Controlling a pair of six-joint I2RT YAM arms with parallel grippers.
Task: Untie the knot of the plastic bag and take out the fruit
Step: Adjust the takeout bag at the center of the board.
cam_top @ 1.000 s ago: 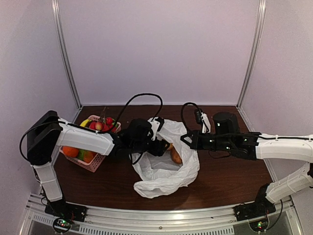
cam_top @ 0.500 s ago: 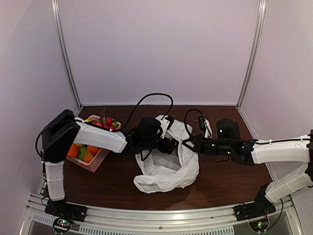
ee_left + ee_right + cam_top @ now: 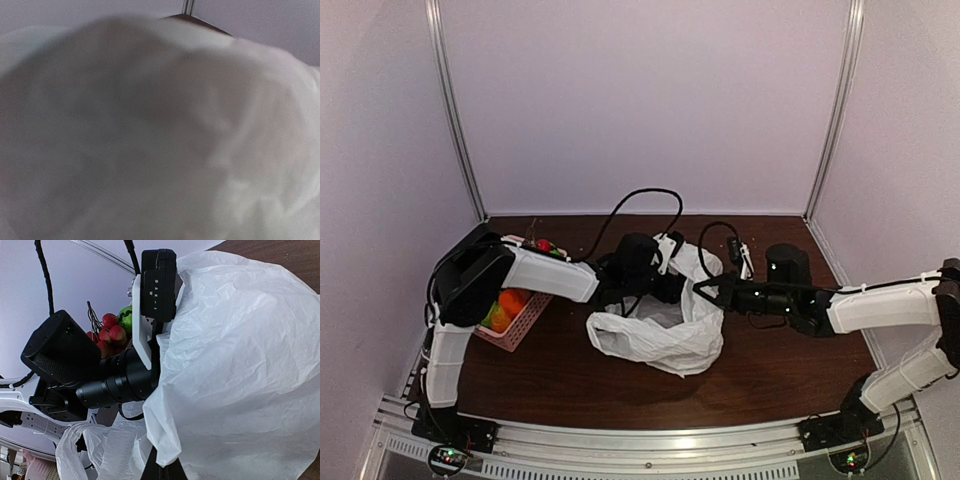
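The white plastic bag (image 3: 655, 335) lies crumpled at mid-table with its mouth held up between my two arms. My left arm's wrist (image 3: 640, 265) reaches into that mouth from the left, and its fingers are buried in the plastic. The left wrist view shows mostly blurred white plastic (image 3: 165, 140) pressed over the lens. My right gripper (image 3: 706, 292) is shut on the bag's right rim, and its dark fingertips (image 3: 159, 471) pinch a folded edge of the plastic (image 3: 240, 365). No knot shows. Any fruit inside the bag is hidden.
A pink basket (image 3: 523, 325) stands at the left, partly under my left arm, holding an orange fruit (image 3: 510, 300) and strawberries (image 3: 543, 244). Black cables loop above the bag (image 3: 650, 195). Booth walls close off the back and sides.
My left arm has pushed rightward, deeper into the bag's mouth. The bag has slumped flatter and shifted, and the brown fruit seen inside earlier is now covered. My right gripper keeps its hold on the rim.
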